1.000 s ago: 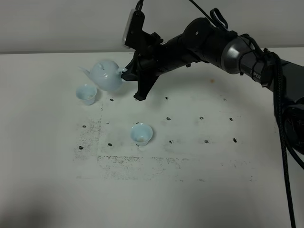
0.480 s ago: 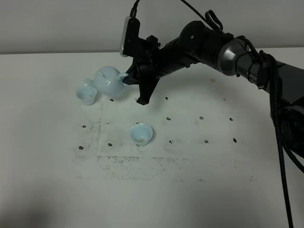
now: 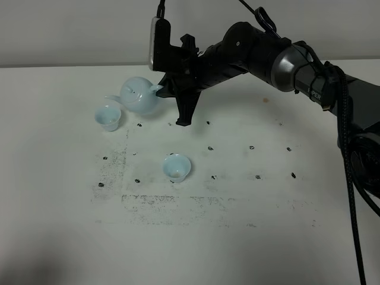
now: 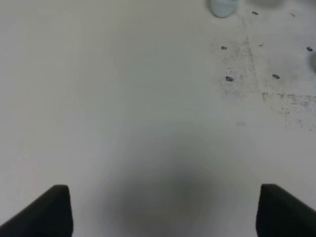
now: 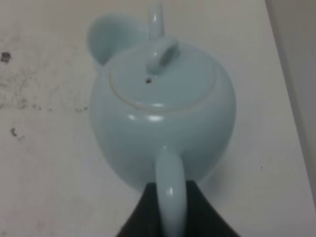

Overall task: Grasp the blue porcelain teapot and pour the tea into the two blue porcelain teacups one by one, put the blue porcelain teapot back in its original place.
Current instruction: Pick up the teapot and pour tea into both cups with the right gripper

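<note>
The blue porcelain teapot (image 3: 140, 95) hangs just above the table at the back left, its spout pointing left toward one blue teacup (image 3: 108, 117). My right gripper (image 3: 161, 89) is shut on the teapot's loop handle. In the right wrist view the teapot (image 5: 163, 108) fills the frame, lid on, the handle clamped in the gripper (image 5: 170, 210), and that cup (image 5: 111, 37) lies beyond the spout. The second teacup (image 3: 177, 167) stands nearer the middle with a faint brownish spot inside. No stream of tea shows. My left gripper (image 4: 163, 212) is open over bare table, with a cup (image 4: 223, 6) far off.
The white table (image 3: 267, 196) carries small black marks and a scuffed grey patch (image 3: 148, 199) in front of the cups. The right arm (image 3: 279, 56) reaches across from the right, over the back of the table. A pale wall runs behind.
The teapot's spout dipped toward the left cup half a second ago. Now the teapot has tilted back a little and shifted slightly right with the right gripper. Both cups have stayed put.
</note>
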You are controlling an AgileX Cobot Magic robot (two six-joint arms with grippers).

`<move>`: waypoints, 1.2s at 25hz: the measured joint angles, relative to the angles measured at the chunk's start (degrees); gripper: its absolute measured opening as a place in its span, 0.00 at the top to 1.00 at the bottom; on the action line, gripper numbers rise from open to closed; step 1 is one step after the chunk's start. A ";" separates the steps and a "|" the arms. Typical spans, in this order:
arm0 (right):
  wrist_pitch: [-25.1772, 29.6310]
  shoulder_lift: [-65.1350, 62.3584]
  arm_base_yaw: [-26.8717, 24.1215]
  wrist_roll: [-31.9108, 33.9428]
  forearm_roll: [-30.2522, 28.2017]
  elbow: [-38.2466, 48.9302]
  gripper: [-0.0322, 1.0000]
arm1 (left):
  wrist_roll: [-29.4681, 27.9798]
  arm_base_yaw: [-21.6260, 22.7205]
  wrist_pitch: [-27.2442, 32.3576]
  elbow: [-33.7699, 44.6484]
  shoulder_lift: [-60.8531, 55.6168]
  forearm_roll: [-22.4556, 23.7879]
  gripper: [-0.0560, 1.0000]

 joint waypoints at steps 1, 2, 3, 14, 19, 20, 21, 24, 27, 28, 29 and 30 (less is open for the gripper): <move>0.05 0.00 0.07 -0.52 -0.17 0.00 0.93 | 0.00 0.00 0.00 0.00 0.00 0.00 0.26; 0.05 0.00 0.29 -1.13 -0.32 0.00 0.93 | 0.00 0.00 0.00 0.00 0.00 0.00 0.26; -0.08 0.00 0.56 -1.57 -0.77 0.00 0.93 | 0.00 0.00 0.00 0.00 0.00 0.00 0.26; -5.31 0.00 2.46 -2.40 -6.51 0.00 0.93 | 0.00 0.00 0.00 0.00 0.00 0.00 0.26; -5.34 0.00 2.53 -2.52 -8.73 0.00 0.93 | 0.00 0.00 0.00 0.00 0.00 0.00 0.26; -5.34 0.00 2.66 -2.57 -9.39 0.00 0.93 | 0.00 0.00 0.00 0.00 0.00 0.00 0.26; -5.34 0.00 2.79 -2.57 -9.90 0.00 0.93 | 0.00 0.00 0.00 0.00 0.00 0.00 0.26; -5.46 0.00 3.30 -2.57 -11.33 0.00 0.93 | 0.00 0.00 0.00 0.00 0.00 0.00 0.26; -6.26 0.00 4.10 -2.57 -12.86 0.00 0.93 | 0.00 0.00 0.00 0.00 0.00 0.00 0.26; -6.58 0.00 4.33 -2.57 -13.20 0.00 0.93 | 0.00 0.00 0.00 0.00 0.00 0.00 0.26; -6.78 0.00 4.46 -2.57 -13.42 0.00 0.93 | 0.00 0.00 0.00 0.00 0.00 0.00 0.26; -7.18 0.00 4.59 -2.57 -13.70 0.00 0.93 | 0.00 0.00 0.00 0.00 0.00 0.00 0.26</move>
